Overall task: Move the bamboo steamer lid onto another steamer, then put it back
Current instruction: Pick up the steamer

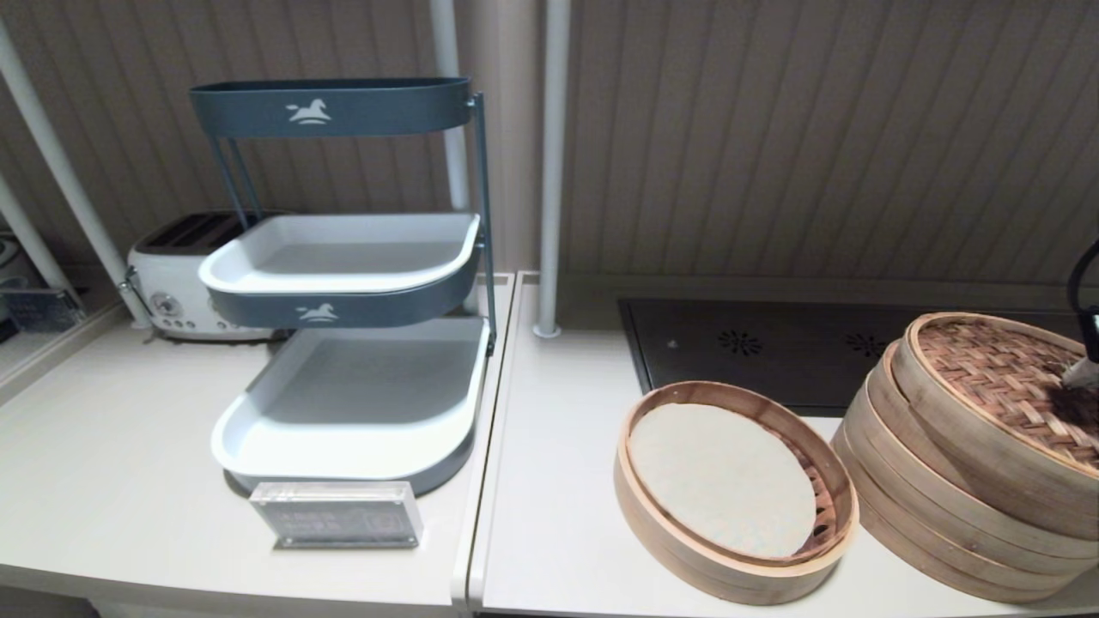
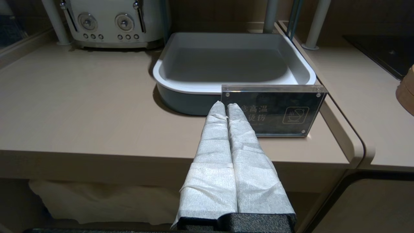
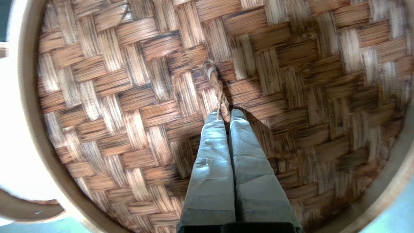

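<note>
The bamboo steamer lid [image 1: 1004, 378], reddish-brown woven with a pale rim, lies tilted over the taller steamer [image 1: 927, 506] of stacked pale rings at the counter's right end. I cannot tell whether it touches the stack. My right gripper [image 1: 1083, 371] is at the frame's right edge above the lid. In the right wrist view the right gripper [image 3: 225, 113] is shut on the twisted centre loop [image 3: 216, 87] of the lid [image 3: 129, 97]. My left gripper [image 2: 225, 105] is shut on nothing, off the counter's front edge, out of the head view.
A low basket [image 1: 652, 515] with a pale round liner sits left of the tall steamer. A dark cooktop [image 1: 773, 343] lies behind. A tiered tray rack [image 1: 258, 446], toaster [image 1: 172, 283] and acrylic sign [image 1: 339, 515] stand on the left. A white pole [image 1: 549, 172] rises mid-counter.
</note>
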Tool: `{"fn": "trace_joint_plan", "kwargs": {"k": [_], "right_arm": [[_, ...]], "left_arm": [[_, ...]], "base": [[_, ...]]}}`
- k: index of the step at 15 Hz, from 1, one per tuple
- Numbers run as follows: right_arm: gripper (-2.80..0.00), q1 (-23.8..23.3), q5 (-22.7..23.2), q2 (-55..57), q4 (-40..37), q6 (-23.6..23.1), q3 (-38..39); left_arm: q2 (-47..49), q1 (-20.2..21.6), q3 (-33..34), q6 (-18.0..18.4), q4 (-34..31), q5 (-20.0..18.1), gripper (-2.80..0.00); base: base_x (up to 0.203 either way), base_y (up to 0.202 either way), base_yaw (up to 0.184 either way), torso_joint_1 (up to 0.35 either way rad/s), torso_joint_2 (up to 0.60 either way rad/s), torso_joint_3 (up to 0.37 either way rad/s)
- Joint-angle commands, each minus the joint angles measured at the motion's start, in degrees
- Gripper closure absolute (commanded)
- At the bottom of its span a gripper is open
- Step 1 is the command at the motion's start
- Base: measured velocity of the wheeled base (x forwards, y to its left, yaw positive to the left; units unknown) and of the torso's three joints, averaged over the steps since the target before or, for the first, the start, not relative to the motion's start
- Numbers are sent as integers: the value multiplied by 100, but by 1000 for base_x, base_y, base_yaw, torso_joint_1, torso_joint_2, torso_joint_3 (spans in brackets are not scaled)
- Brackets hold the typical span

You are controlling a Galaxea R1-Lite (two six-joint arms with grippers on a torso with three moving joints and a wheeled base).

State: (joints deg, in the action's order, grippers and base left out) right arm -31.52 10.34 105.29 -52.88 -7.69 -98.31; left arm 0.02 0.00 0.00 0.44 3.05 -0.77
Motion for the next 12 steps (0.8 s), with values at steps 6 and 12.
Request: {"fn": "trace_joint_plan", "kwargs": {"k": [6,12], "right_arm": [[0,-73,274,18,-47,-4,60],[0,-64,275,-211,-55,48,-294]], "left_arm": [[-11,0,158,0,3,-2,0],[-11,0,158,0,3,-2,0]], "base": [[0,0,0,0,0,0],[0,0,0,0,0,0]]}}
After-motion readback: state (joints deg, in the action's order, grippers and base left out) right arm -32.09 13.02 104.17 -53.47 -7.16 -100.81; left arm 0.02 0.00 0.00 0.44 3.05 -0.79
